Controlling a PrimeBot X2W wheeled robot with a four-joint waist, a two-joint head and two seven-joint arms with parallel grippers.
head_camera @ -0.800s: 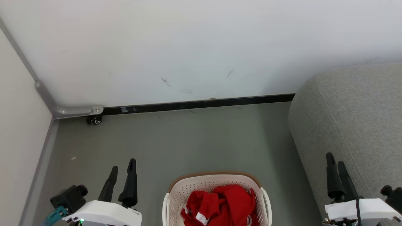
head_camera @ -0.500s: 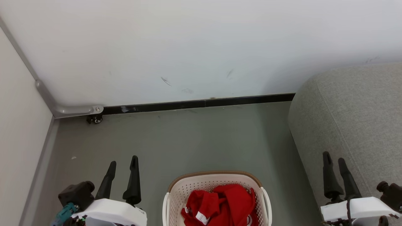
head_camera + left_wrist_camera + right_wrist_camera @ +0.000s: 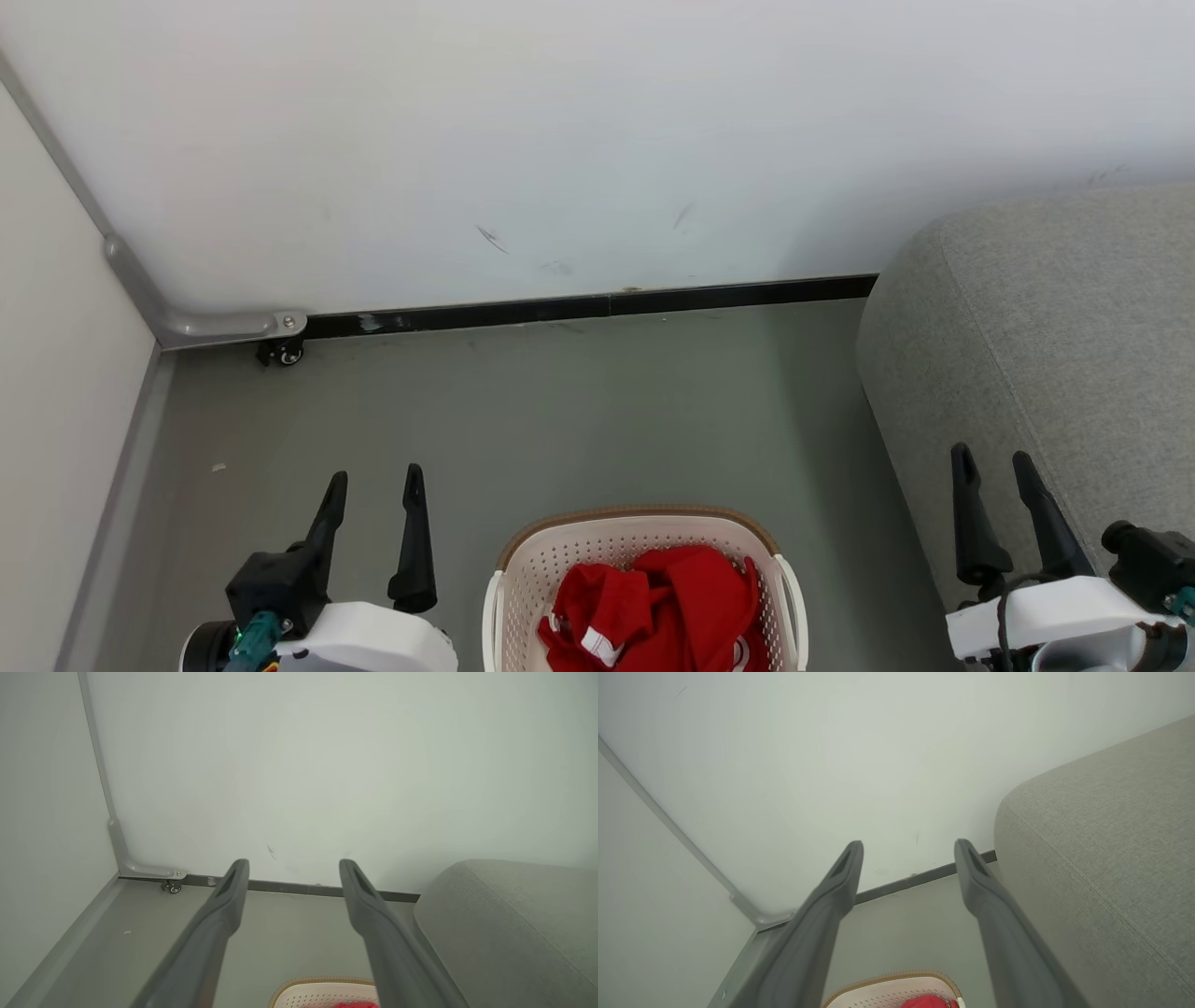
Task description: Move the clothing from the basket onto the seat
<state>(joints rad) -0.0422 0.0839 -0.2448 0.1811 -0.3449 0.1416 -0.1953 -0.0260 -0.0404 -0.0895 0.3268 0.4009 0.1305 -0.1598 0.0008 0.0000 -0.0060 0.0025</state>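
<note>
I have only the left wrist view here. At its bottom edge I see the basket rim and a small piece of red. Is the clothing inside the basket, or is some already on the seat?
Observer: It is in the basket. In the head view, the clothing lies bunched inside the basket, and no red shows on the part of the seat that I can see.
Operator: Thank you. And the right gripper, where is it?
Observer: The right gripper is open and empty. It is to the right of the basket and apart from it, in front of the seat's side.

Bare floor (image 3: 560, 411) rings the basket (image 3: 644, 541); sofa (image 3: 1046, 355) crowds right.
</note>
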